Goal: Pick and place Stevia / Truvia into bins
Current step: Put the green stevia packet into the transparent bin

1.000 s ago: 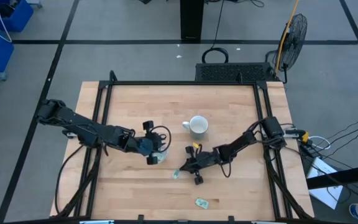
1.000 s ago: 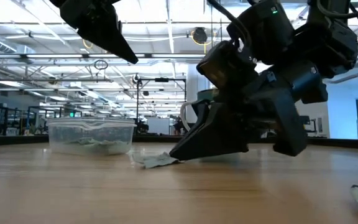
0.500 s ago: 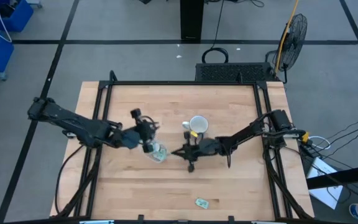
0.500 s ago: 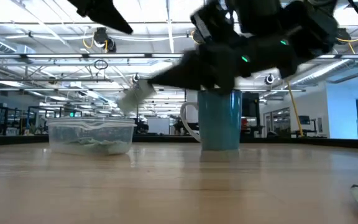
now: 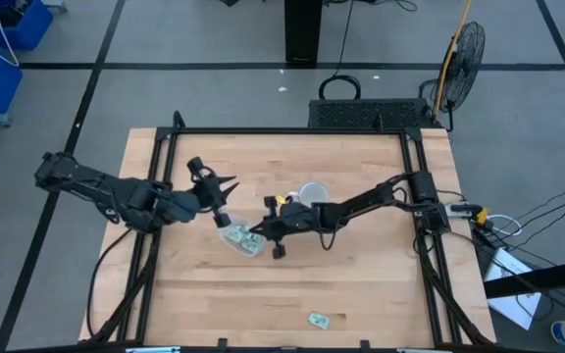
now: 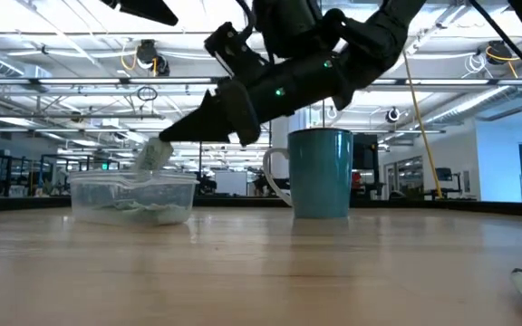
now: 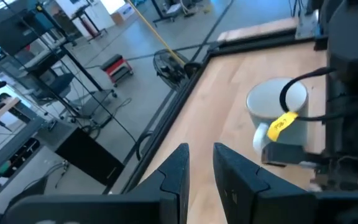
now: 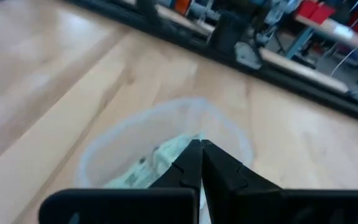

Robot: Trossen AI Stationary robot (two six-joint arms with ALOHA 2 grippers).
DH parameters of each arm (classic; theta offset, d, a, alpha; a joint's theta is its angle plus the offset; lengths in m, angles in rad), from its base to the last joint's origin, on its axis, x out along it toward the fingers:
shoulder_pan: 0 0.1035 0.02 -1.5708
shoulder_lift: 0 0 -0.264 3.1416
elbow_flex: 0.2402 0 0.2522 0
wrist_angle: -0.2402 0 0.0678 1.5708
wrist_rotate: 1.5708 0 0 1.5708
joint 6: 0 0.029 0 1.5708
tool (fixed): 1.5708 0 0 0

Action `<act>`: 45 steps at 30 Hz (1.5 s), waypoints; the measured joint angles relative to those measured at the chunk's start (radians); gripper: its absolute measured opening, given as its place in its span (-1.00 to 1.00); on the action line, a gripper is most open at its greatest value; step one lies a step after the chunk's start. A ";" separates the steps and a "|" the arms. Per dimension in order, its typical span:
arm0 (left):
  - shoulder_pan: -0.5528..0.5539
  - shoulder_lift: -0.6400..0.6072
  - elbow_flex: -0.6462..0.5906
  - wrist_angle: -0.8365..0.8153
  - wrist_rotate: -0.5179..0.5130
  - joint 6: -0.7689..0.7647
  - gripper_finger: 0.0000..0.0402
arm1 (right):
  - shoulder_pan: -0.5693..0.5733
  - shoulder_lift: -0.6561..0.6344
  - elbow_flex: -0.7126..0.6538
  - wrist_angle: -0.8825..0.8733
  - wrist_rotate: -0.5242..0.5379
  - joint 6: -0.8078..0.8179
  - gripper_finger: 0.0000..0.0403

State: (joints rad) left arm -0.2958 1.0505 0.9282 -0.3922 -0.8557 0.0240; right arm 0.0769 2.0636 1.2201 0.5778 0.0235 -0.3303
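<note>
Free room: I see bare table [image 5: 361,294] across the whole near half, only one packet [image 5: 319,320] lying near the front edge. Far strip behind the mug [image 5: 314,191] also open. Obstacles: right gripper [image 5: 255,233] sits over the bin [image 5: 240,239]; left gripper [image 5: 226,185] hangs just left of it; mug close on the right.

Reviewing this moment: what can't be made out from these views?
- How many packets lie in the clear bin: too small in the high view, clouded by its wall in the low view, blurred in the right wrist view.
- The print on the packet held by the right gripper: blurred everywhere.
- The loose packet near the table's front edge: tiny in the high view, cut off by the picture's edge in the low view.
- The left gripper: only its fingertips show in the low view.
</note>
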 joint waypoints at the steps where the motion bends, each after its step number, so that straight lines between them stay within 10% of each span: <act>1: 0.000 0.000 0.000 -0.011 0.001 -0.001 -0.61 | 0.001 0.002 0.000 -0.009 0.000 0.004 -1.00; 11: 0.000 0.010 0.000 -0.088 0.011 -0.033 -0.61 | 0.000 0.013 0.002 -0.039 -0.001 0.142 -0.96; 22: 0.000 0.010 0.000 -0.090 0.014 -0.073 -0.61 | 0.030 -0.005 0.002 -0.063 -0.052 0.101 -0.48; 33: 0.000 0.010 -0.022 -0.113 0.071 -0.137 -0.61 | 0.183 -0.250 -0.001 -0.547 -0.052 -0.074 -0.40; 45: 0.000 0.010 -0.078 -0.112 0.093 -0.233 -0.61 | 0.413 -0.402 -0.249 -0.543 -0.133 0.272 -0.34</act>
State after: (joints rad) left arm -0.2958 1.0601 0.8502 -0.5039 -0.7624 -0.2091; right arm 0.4894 1.6617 0.9708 0.0350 -0.1094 -0.0582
